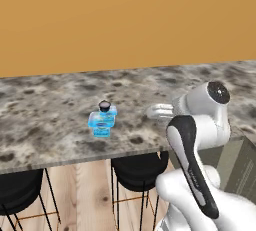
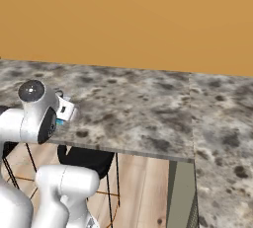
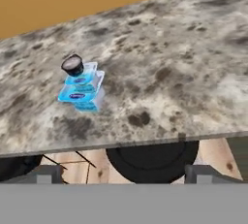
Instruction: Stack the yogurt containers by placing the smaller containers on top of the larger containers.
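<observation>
the three yogurt containers stand stacked on the speckled stone table, near its front edge: the large tub at the bottom, the small light-blue cup on it, the tiny dark cup on top. the hand, its fingers spread wide and holding nothing, sits well apart from the stack, above a black stool.

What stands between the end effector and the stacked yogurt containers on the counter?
Nothing visible. In the hand view, bare marble counter lies between the open end effector and the yogurt stack, which has the tiny dark cup on top.
</observation>
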Controlling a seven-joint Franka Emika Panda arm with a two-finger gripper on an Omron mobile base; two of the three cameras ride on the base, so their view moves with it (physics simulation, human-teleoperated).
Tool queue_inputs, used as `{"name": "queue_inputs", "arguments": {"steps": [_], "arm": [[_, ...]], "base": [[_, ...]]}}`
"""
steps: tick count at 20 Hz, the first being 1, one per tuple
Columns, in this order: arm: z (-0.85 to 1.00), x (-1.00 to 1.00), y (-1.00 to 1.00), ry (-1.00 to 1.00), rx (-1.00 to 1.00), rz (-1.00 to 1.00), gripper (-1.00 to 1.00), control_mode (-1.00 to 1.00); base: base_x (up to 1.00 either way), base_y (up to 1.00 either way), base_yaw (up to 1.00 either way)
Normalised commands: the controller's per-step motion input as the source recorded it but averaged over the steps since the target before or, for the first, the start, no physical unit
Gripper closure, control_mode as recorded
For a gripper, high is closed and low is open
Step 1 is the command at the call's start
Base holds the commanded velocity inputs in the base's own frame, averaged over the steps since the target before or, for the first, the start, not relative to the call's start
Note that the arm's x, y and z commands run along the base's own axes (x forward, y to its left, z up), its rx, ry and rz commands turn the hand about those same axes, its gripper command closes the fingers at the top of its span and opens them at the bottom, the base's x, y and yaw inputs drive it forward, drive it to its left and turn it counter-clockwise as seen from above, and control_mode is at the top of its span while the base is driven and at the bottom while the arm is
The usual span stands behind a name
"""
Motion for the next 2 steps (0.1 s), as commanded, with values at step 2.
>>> {"name": "queue_inputs", "arguments": {"steps": [2], "arm": [[0.66,-0.79,-0.05,-0.1,0.02,-0.35,-1.0,-1.0]], "base": [[0.0,0.0,0.0]]}}
